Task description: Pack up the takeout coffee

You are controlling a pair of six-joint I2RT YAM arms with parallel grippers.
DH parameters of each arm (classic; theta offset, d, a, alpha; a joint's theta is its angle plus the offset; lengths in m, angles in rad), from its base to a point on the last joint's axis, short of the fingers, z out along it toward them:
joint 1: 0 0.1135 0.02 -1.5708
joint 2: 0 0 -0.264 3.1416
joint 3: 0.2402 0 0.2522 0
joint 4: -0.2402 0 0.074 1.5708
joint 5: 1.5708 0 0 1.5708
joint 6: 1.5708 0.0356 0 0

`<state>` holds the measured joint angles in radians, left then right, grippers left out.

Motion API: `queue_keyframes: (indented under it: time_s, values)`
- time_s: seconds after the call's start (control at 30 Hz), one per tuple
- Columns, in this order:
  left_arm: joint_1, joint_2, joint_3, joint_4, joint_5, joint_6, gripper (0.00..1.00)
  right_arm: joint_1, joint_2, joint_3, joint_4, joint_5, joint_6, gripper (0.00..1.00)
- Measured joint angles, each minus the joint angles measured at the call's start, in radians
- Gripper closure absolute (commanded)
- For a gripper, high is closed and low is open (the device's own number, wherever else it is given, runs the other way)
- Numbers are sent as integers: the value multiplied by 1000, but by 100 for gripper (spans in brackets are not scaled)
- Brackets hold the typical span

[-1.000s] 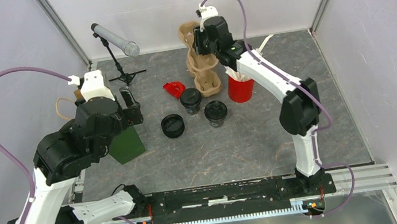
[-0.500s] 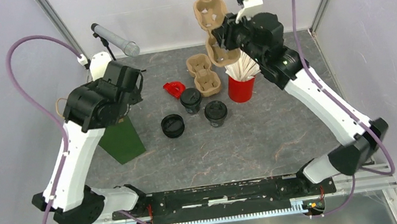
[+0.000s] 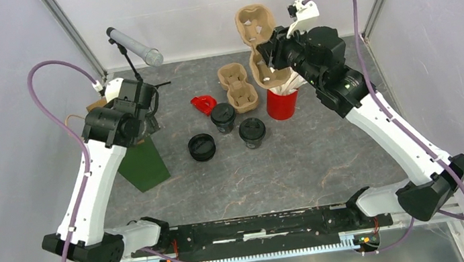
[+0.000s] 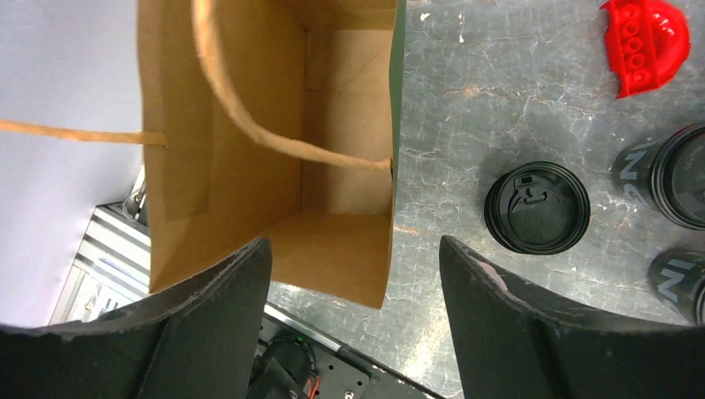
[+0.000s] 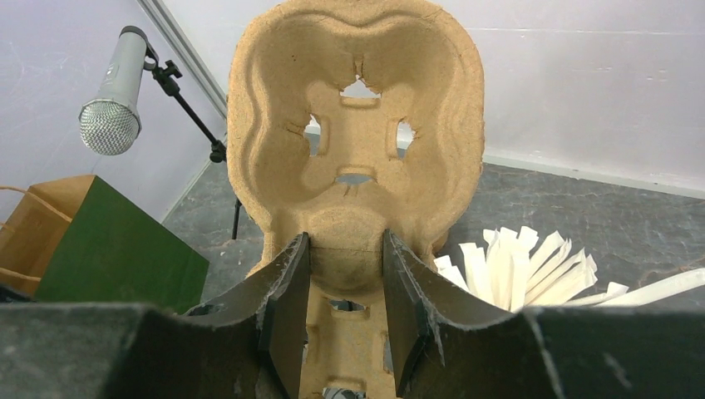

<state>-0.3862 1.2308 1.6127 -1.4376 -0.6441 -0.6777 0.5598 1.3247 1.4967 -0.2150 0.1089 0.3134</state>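
**A:** Where is the carrier?

**B:** Your right gripper (image 3: pixel 272 58) holds the cup carrier (image 3: pixel 254 23) in the air over the table's (image 3: pixel 276 179) far edge, right of the middle. The tray stands on end. In the right wrist view the jaws are clenched on the ridge between two of its pockets.

**A:** And your other arm?

**B:** Your left gripper (image 4: pixel 351 249) hangs over the paper bag (image 4: pixel 224 166), jaws released wide with nothing between them. The bag stands open-mouthed near the left edge, green outside and brown inside, with a handle looped across the opening.

**A:** The coffee?

**B:** Two black-lidded coffee cups (image 3: pixel 223 117) stand just beside each other near the middle of the table. A third black lid (image 3: pixel 202 147) faces up to their left, between them and the bag. No cup stands under it.

**A:** What else is on your table?

**B:** A second carrier (image 3: pixel 238 88) lies flat toward the far edge. A red cup (image 3: pixel 281 104) of pale stirrers (image 5: pixel 515 266) stands to its right, below the lifted tray. A small red piece (image 3: pixel 203 103) lies left of the flat carrier, and a microphone (image 3: pixel 135 45) on its stand occupies the far left corner.
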Motion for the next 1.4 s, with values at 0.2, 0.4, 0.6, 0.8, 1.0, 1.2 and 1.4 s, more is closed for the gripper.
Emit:
queue_keyframes:
  time_s: [0.2,0.4,0.6,0.8,1.0,1.2,1.4]
  values:
    - [57,0,-101,111,36,65,48,0,-14,4,-38,0,-11,60]
    - [78,0,-125,184,70,140,79,0,-30,5,-63,6,-30,60]
    - [77,0,-103,162,132,167,98,0,-59,7,-82,16,-34,59]
    - [77,-26,56,23,208,167,98,0,-78,18,-95,34,-41,59]
    - [77,-95,221,-95,284,166,97,0,-90,18,-102,45,-40,59]
    - [78,-142,256,-120,437,165,97,0,-92,23,-121,55,-39,59]
    - [77,-162,256,-144,649,172,97,0,-104,24,-139,72,-42,58]
